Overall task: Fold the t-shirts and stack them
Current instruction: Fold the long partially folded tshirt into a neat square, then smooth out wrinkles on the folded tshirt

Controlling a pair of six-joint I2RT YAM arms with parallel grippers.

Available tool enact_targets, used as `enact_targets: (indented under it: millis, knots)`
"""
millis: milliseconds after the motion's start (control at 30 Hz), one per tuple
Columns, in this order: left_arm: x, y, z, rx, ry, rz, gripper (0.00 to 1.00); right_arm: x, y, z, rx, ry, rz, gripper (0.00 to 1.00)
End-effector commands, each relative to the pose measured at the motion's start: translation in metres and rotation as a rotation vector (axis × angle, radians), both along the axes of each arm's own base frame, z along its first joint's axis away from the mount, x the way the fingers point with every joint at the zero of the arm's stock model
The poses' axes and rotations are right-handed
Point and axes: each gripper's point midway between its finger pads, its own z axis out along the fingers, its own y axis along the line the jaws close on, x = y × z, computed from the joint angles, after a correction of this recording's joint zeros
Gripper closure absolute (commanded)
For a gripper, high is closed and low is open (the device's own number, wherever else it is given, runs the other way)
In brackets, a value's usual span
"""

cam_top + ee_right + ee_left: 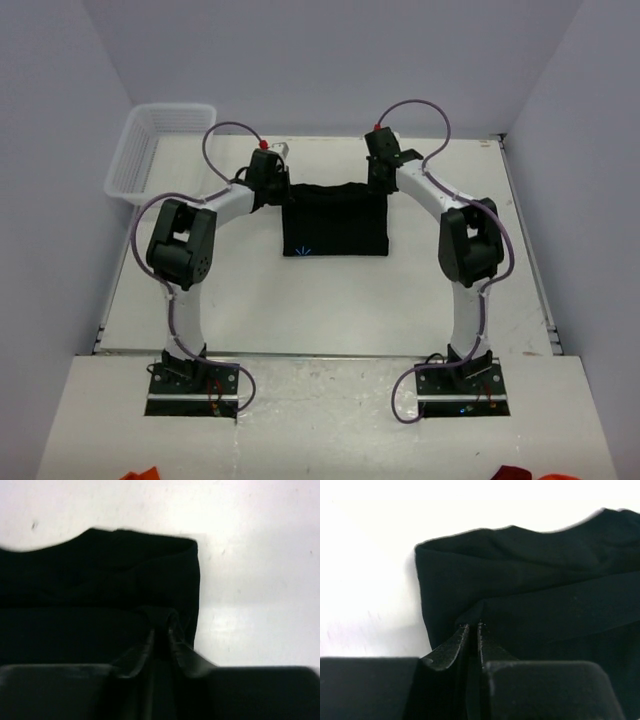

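Observation:
A black t-shirt lies folded into a rectangle on the white table, at the middle back. My left gripper is at its far left corner and my right gripper is at its far right corner. In the left wrist view the left gripper is shut on a pinched fold of the black t-shirt. In the right wrist view the right gripper is shut on a raised fold of the black t-shirt. I see only this one shirt.
A white plastic mesh basket stands at the table's back left corner. The table has bare white surface in front of the shirt. The two arm bases are at the near edge.

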Motion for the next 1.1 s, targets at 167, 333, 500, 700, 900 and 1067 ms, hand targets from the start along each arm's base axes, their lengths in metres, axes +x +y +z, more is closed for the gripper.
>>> enact_targets:
  millis: [167, 333, 500, 700, 900, 1067]
  knots:
    - [0.094, 0.014, 0.131, 0.057, -0.500, -0.030, 0.57, 0.063, -0.028, 0.055, -0.083, -0.205, -0.017, 0.26]
    - [0.072, 0.050, 0.192, 0.102, -0.492, 0.166, 0.02, 0.047, -0.039, 0.091, -0.103, -0.232, -0.019, 0.19]
    - [0.045, 0.005, 0.156, -0.043, -0.359, -0.026, 0.25, 0.018, -0.045, 0.104, -0.098, -0.210, -0.028, 0.20]
    - [-0.003, -0.079, 0.100, -0.311, -0.229, -0.348, 1.00, -0.017, 0.027, 0.090, 0.332, -0.039, 0.211, 1.00]
    - [-0.008, -0.111, 0.077, -0.508, -0.132, -0.462, 1.00, -0.033, 0.084, 0.052, 0.654, 0.236, 0.332, 1.00]
    - [0.005, -0.123, 0.067, -0.547, -0.132, -0.514, 1.00, -0.051, 0.105, 0.023, 0.811, 0.322, 0.379, 1.00]
